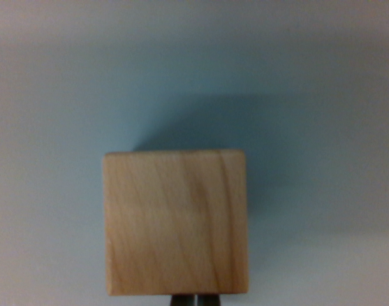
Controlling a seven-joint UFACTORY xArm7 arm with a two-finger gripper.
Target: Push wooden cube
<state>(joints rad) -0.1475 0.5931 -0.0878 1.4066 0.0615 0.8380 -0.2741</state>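
Dark pincer (196, 299) tips show only as two short stubs at the bottom edge of the wrist view, side by side with a thin pale slit between them, so the jaws look drawn nearly together and hold nothing. Just ahead of them, apparently touching or all but touching their ends, sits the pale square wooden cube (175, 222) with light brown grain, its near edge meeting the stubs slightly toward the wrist view's right of its middle. Beyond the cube spreads the plain pale blue-grey bench (322, 127), with the cube's soft shadow falling ahead and toward the wrist view's right.

To push well, I judge the tips should stay low and narrow against the near face and travel straight ahead. Because contact sits a little off the cube's centre, the block may turn as it slides; shifting the pincer slightly toward the wrist view's left before driving on would keep it square. A slow, steady advance suits the smooth surface.

Most of the pincer is cut off below the frame, so true contact cannot be confirmed. The picture is blurred, the cube's side faces are hidden, and no target or bench edge is visible.
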